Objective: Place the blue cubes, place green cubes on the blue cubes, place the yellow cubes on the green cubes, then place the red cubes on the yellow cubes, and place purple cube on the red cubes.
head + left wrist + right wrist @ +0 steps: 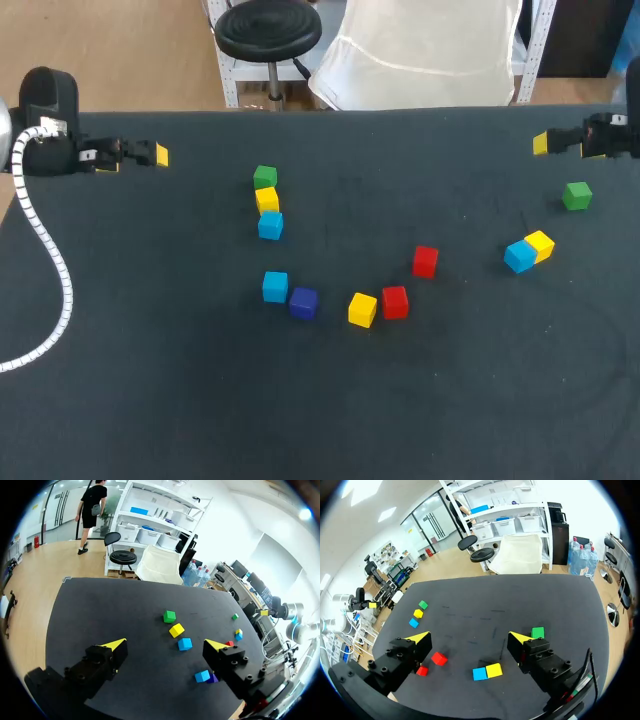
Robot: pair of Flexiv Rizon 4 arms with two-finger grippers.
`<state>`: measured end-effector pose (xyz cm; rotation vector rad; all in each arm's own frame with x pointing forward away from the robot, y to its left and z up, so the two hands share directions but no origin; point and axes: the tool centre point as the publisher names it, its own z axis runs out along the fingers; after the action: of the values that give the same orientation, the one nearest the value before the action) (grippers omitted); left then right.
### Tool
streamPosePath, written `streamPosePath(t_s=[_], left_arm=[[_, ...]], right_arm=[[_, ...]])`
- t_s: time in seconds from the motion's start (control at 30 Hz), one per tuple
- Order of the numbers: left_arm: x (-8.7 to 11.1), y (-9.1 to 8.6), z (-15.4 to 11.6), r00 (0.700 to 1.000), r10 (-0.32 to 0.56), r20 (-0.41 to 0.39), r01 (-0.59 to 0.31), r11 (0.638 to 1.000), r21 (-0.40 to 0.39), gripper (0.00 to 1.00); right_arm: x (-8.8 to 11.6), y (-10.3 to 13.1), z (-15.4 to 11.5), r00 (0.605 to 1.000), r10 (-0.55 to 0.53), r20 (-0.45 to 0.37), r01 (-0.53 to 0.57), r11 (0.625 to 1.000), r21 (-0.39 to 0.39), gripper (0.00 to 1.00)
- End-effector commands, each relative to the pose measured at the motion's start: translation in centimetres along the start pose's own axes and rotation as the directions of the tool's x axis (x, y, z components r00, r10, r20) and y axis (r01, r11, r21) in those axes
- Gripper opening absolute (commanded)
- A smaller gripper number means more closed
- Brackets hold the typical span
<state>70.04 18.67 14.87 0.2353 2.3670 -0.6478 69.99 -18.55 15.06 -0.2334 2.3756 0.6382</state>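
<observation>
A green cube, a yellow cube and a blue cube lie in a touching line at centre left. Nearer the front sit another blue cube, a purple cube, a yellow cube and two red cubes. At the right, a blue cube touches a yellow cube, with a green cube behind them. My left gripper hangs open at the far left edge. My right gripper hangs open at the far right edge. Both are empty.
All cubes rest singly on the dark table, none stacked. Bare table stretches across the whole front and along the back middle. A white ribbed cable from my left arm lies over the table's left side.
</observation>
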Motion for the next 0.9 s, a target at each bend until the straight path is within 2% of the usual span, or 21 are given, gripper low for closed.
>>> streamPosePath(t_s=[0.03, 0.47, 0.53, 0.6, 0.67, 0.7, 0.77, 0.83, 0.9], left_arm=[[-0.1, -0.2, -0.1, 1.0, -0.001, -0.005, 0.001, 1.0, -0.007, 1.0], [-0.1, -0.2, -0.1, 1.0, -0.001, -0.005, 0.001, 1.0, -0.007, 1.0], [-0.1, -0.2, -0.1, 1.0, -0.001, -0.005, 0.001, 1.0, -0.007, 1.0], [-0.1, -0.2, -0.1, 1.0, -0.001, -0.005, 0.001, 1.0, -0.007, 1.0], [-0.1, -0.2, -0.1, 1.0, -0.001, -0.005, 0.001, 1.0, -0.007, 1.0], [-0.1, -0.2, -0.1, 1.0, -0.001, -0.005, 0.001, 1.0, -0.007, 1.0], [-0.1, -0.2, -0.1, 1.0, -0.001, -0.005, 0.001, 1.0, -0.007, 1.0], [-0.1, -0.2, -0.1, 1.0, -0.001, -0.005, 0.001, 1.0, -0.007, 1.0], [-0.1, -0.2, -0.1, 1.0, -0.001, -0.005, 0.001, 1.0, -0.007, 1.0]], right_arm=[[0.0, 0.1, 0.0, 1.0, 0.0, 0.001, 0.0, 1.0, 0.003, 1.0], [0.0, 0.1, 0.0, 1.0, 0.0, 0.001, 0.0, 1.0, 0.003, 1.0], [-0.6, -0.2, 0.0, 0.988, -0.155, -0.008, 0.155, 0.988, 0.02, 1.0], [-1.4, -0.6, -0.1, 0.967, -0.254, -0.034, 0.253, 0.966, -0.048, 1.0], [-2.4, -1.0, -0.5, 0.926, -0.376, -0.033, 0.371, 0.922, -0.108, 1.0], [-2.8, -1.0, -0.7, 0.892, -0.45, -0.04, 0.436, 0.881, -0.183, 1.0], [-3.4, -1.3, -1.2, 0.82, -0.571, -0.034, 0.543, 0.796, -0.268, 1.0], [-3.9, -1.5, -1.9, 0.738, -0.675, -0.003, 0.61, 0.669, -0.424, 1.0], [-3.9, -1.6, -2.5, 0.64, -0.768, 0.026, 0.66, 0.533, -0.529, 1.0]])
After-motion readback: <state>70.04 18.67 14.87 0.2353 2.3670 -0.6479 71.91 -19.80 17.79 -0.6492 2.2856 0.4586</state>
